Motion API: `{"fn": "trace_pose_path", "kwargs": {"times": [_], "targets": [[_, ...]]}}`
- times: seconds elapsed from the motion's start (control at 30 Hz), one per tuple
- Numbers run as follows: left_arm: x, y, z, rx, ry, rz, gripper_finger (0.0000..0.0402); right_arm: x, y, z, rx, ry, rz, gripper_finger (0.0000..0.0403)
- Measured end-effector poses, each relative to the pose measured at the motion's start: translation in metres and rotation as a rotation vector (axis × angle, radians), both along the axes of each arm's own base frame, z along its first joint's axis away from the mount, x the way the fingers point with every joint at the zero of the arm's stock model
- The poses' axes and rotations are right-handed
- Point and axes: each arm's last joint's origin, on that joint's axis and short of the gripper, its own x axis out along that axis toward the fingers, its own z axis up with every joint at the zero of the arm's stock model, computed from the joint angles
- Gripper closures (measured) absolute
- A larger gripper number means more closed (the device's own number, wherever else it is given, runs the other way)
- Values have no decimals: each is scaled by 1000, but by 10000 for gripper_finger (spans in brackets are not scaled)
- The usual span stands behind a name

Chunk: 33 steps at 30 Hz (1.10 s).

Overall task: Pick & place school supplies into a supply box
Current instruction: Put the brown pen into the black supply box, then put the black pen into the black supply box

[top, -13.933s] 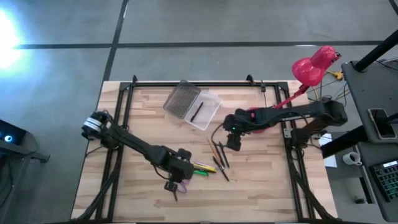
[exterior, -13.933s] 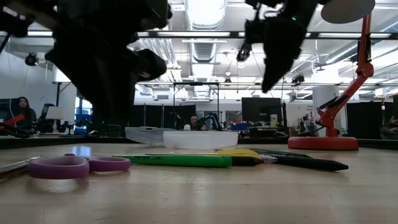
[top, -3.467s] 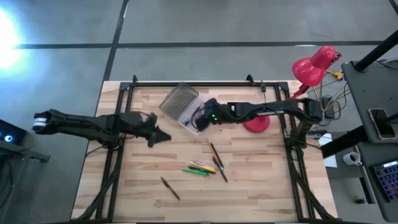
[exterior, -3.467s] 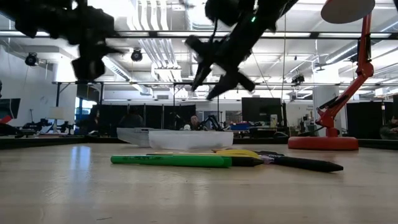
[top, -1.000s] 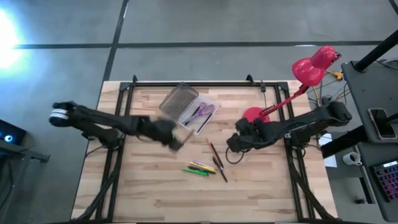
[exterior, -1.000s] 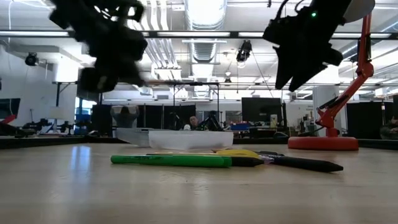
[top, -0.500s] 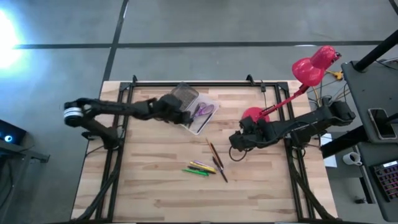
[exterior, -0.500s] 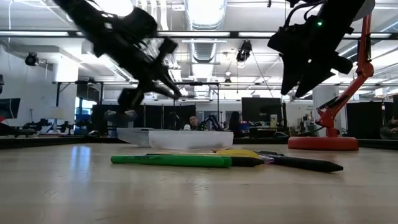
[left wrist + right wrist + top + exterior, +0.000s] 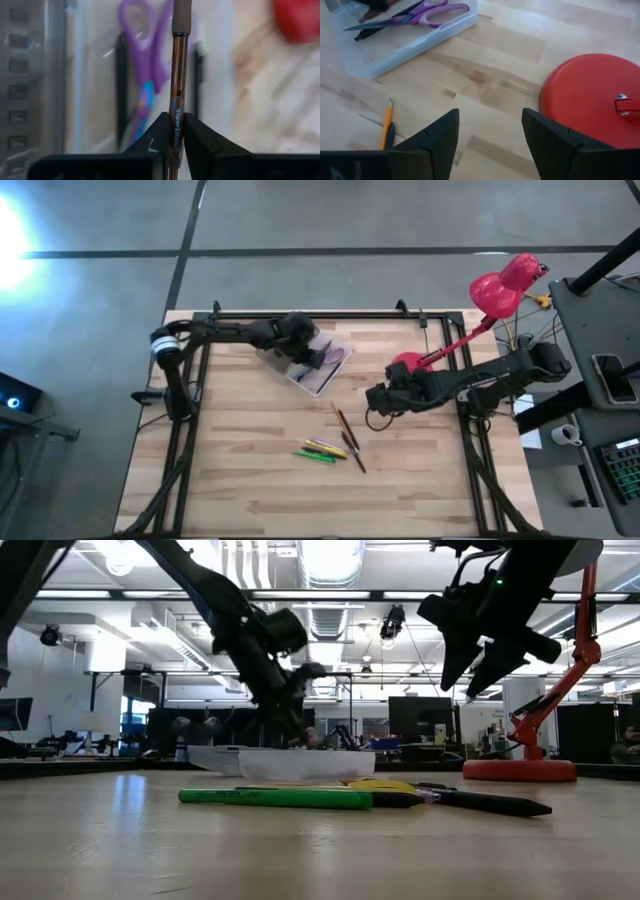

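Note:
The clear supply box [image 9: 322, 364] lies open near the table's far edge, its ribbed lid [image 9: 278, 343] folded out to the left. Purple-handled scissors [image 9: 145, 65] and dark pens lie inside. My left gripper [image 9: 305, 346] hovers over the box, shut on a brown pen [image 9: 179, 75]. My right gripper [image 9: 374, 399] is open in the air right of the box, near the lamp base; its fingers touch nothing [image 9: 490, 135]. A green marker [image 9: 275, 798], yellow and black pens [image 9: 328, 448] and pencils [image 9: 346, 426] lie flat on the table. My left gripper pinches the brown pen's barrel [image 9: 175, 116] between its two fingers [image 9: 158, 131]. The pen runs forward along the fingers, its grey-brown grip end [image 9: 181, 17] sticking out ahead. It is lifted clear and hangs over the open box and the scissors.
A red desk lamp [image 9: 505, 283] stands on its round base [image 9: 590, 95] at the table's right far side, close to my right gripper. Black frame rails [image 9: 190, 410] run along the table's left and right sides. Bare wood lies toward the near edge.
My left gripper has swung from the table's middle toward the far edge and now hangs over the open box, carrying the brown pen with it. The right gripper has stayed near the lamp base.

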Motion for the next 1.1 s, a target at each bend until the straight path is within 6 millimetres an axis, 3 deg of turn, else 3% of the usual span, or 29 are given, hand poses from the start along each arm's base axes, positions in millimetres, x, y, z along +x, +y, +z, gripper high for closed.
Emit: {"fn": "trace_pose_path", "kwargs": {"times": [0.2, 0.3, 0.53, 0.7, 0.8, 0.93, 1.1], "targets": [[-4, -3, -13, -31, 117, -46, 321, 0, 0, 0, 0, 0, 1, 193], [-10, -5, -10, -23, 116, -43, 295, 0, 0, 0, -2, 2, 6, 193], [-22, -17, 35, 102, 2, -101, 273, 1, 1, -1, -5, 90, 149, 193], [-31, -58, 76, 265, -114, -331, 272, 3, -1, -2, -7, 107, 186, 193], [-38, -96, 84, 351, -160, -529, 272, 10, 0, -4, -3, 119, 288, 193], [-49, -138, 73, 351, -157, -664, 272, 28, 0, -16, 104, 97, 432, 193], [-65, -167, 53, 218, -125, -564, 272, 47, 0, -47, 256, 122, 407, 200]]}}
